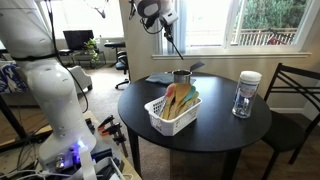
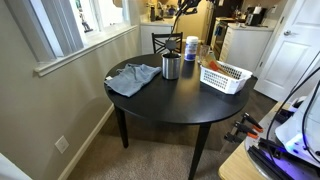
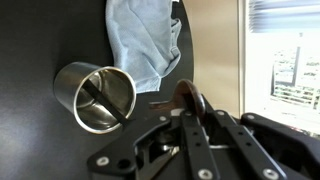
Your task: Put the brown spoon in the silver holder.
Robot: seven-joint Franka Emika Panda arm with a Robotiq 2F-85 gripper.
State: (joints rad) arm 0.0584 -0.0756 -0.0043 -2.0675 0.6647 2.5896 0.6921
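The brown spoon point(image 1: 173, 42) is grasped by its bowl end in the pincer point(image 3: 189, 120), which is clenched on it. The spoon is held tilted in the air above the silver holder point(image 1: 182, 77), with its lower end well clear of the holder's rim. In the wrist view the handle of the spoon is seen pointing down across the holder's open mouth. The step in hand is therefore judged to be alignment before lowering. To be done well, the handle's end should first be brought over the middle of the holder's mouth. Only then should the descent be made, slowly, so that the thin rim is not struck and the light holder is not tipped or pushed. The tilt should be allowed for: the handle's tip, not the pincer, is what has to be centred. Release is best left until the handle is well inside the holder. The holder is stood on a round black surface point(image 2: 160, 105), with a crumpled grey-blue cloth point(image 2: 133, 78) just beside it, seemingly touching. A white basket point(image 1: 165, 122) filled with tan wooden utensils point(image 1: 180, 98) is set near the holder, and a clear jar point(image 1: 245, 95) with a white lid is placed somewhat apart from it. A dark chair point(image 2: 165, 42) is drawn up beyond the holder, and a bright window point(image 1: 265, 25) is seen behind it.
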